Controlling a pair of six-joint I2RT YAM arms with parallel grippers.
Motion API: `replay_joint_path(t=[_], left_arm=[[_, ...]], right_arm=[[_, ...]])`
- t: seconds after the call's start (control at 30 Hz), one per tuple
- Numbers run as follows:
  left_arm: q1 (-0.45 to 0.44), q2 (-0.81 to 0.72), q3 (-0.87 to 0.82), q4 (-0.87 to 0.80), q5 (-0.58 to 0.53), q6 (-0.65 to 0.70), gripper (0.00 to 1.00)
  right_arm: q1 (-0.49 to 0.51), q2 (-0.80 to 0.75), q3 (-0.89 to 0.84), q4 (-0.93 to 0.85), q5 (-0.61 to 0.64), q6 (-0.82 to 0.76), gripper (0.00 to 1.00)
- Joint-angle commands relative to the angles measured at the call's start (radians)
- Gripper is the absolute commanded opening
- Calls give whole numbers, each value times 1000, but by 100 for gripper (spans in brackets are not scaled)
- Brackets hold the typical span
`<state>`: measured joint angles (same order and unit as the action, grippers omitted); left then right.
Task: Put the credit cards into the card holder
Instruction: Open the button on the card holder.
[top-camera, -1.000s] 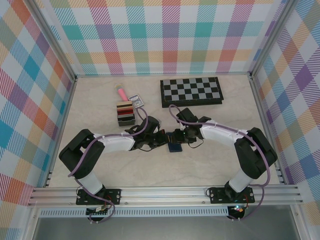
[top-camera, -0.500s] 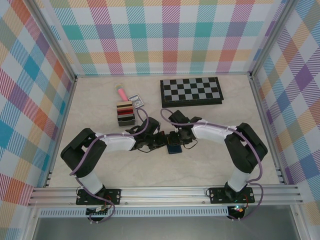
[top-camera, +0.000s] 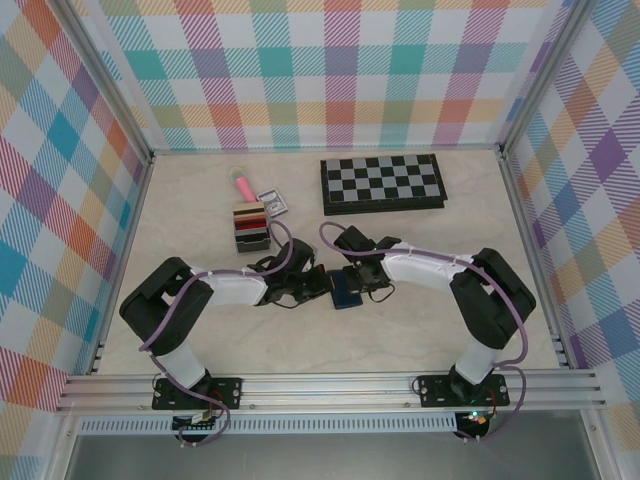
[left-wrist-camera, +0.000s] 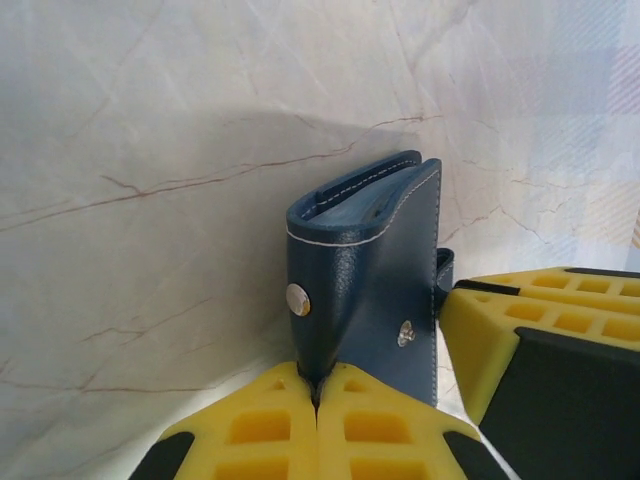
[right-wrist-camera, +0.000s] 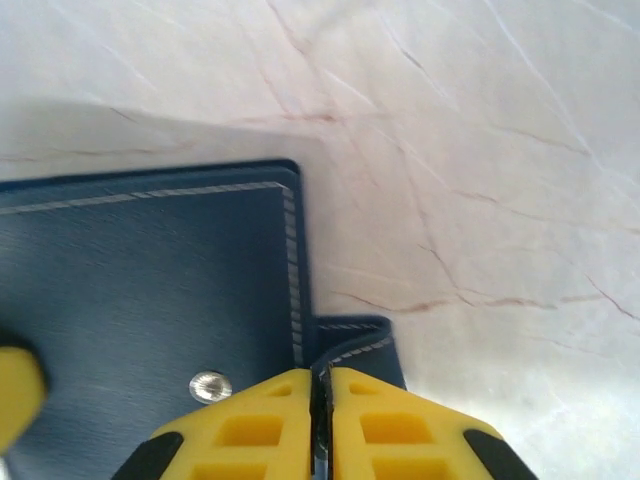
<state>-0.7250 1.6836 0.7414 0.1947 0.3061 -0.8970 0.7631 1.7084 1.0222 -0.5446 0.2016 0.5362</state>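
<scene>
The card holder (left-wrist-camera: 370, 260) stands folded on the tabletop (left-wrist-camera: 150, 150). The left pincer (left-wrist-camera: 317, 400) is clamped on its near lower edge, and the right pincer (right-wrist-camera: 318, 385) is closed on the snap tab (right-wrist-camera: 360, 340) at its side. To open the card holder cleanly, I judge the left should anchor the body while the right draws the tab outward gently, so the flap peels rather than the whole wallet dragging. Its pocket layers show along the top, though whether any card sits inside I cannot tell. Beyond the card holder to the left, the grey card stand (top-camera: 254, 238) holds the credit cards (top-camera: 249, 214) in its slots. Farther beyond the card holder lies the chessboard (top-camera: 381, 182).
</scene>
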Motion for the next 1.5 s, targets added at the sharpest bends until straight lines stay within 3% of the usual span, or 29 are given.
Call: replay_joint_path(t=[0.0, 0.17, 0.27, 1.0, 1.1, 1.3, 1.47], left_arm=[[19, -23, -22, -31, -20, 18, 0], [20, 4, -4, -29, 29, 38, 0], [19, 16, 4, -29, 54, 54, 0], [19, 54, 88, -189, 128, 189, 0], [20, 57, 99, -197, 131, 191, 0], [20, 68, 118, -216, 137, 199, 0], [19, 84, 138, -228, 149, 209, 0]], right_arm=[[-27, -14, -36, -108, 78, 6, 11], [-40, -12, -44, -113, 85, 8, 15], [-55, -13, -51, -125, 100, 22, 23], [-158, -75, -7, -137, 41, -24, 32], [-158, -128, -11, -120, -11, -43, 33], [-157, -249, -96, -10, -185, -120, 47], [-140, -205, -96, -6, -251, -162, 55]])
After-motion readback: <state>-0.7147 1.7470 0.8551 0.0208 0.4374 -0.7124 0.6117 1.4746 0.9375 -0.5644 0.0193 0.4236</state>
